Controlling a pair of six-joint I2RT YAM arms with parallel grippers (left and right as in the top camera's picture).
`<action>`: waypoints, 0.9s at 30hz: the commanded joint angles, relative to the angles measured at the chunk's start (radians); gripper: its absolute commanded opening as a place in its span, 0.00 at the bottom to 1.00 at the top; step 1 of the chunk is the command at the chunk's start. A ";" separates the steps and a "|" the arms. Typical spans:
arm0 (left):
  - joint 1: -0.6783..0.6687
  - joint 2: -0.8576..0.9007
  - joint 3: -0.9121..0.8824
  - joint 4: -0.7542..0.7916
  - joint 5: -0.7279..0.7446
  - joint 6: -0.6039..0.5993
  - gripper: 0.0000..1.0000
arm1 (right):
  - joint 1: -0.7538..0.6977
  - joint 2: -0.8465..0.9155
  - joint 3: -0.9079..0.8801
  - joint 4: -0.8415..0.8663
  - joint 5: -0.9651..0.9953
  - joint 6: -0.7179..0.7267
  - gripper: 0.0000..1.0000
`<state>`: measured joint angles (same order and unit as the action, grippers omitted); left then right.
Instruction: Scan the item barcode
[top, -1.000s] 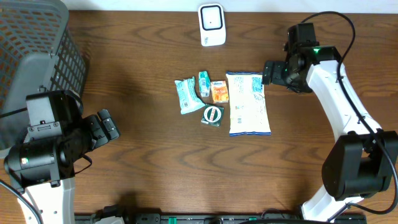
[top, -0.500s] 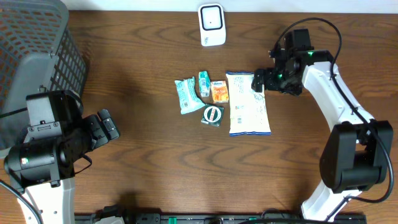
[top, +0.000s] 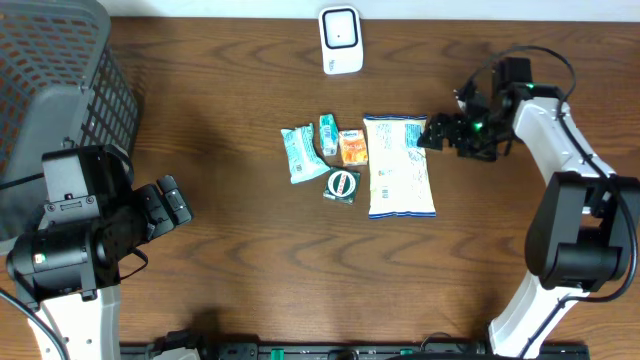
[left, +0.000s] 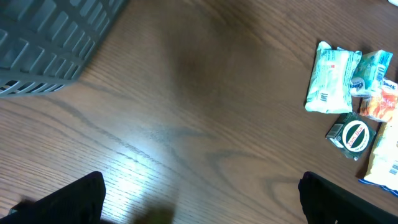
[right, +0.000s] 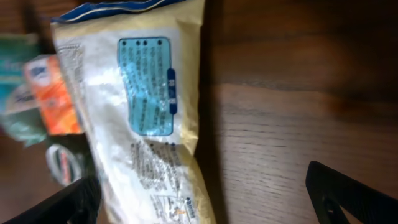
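Snack bag (top: 400, 165) lies loose on the counter (top: 250, 290); right claw (top: 432, 133), spread wide, just backed off its corner, so pickup seems unstarted; left claw (top: 176, 203) released.

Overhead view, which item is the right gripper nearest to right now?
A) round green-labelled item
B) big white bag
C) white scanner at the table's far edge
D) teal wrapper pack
B: the right gripper sits open just beside the upper right corner of the big white bag, and that bag fills about a third of the right wrist view. The other three lie farther off.
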<state>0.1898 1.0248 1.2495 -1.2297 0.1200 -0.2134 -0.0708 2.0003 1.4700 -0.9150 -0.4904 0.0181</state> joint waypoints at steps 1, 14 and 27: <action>0.005 0.000 -0.003 0.000 -0.016 -0.010 0.98 | -0.019 0.015 -0.010 -0.011 -0.143 -0.072 0.99; 0.005 0.000 -0.003 0.000 -0.016 -0.010 0.98 | -0.015 0.015 -0.097 0.019 -0.214 -0.139 0.99; 0.005 0.000 -0.003 0.000 -0.016 -0.009 0.98 | -0.014 0.015 -0.101 0.034 -0.125 -0.109 0.99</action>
<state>0.1898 1.0248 1.2495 -1.2297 0.1200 -0.2134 -0.0895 2.0041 1.3777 -0.8886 -0.6292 -0.0914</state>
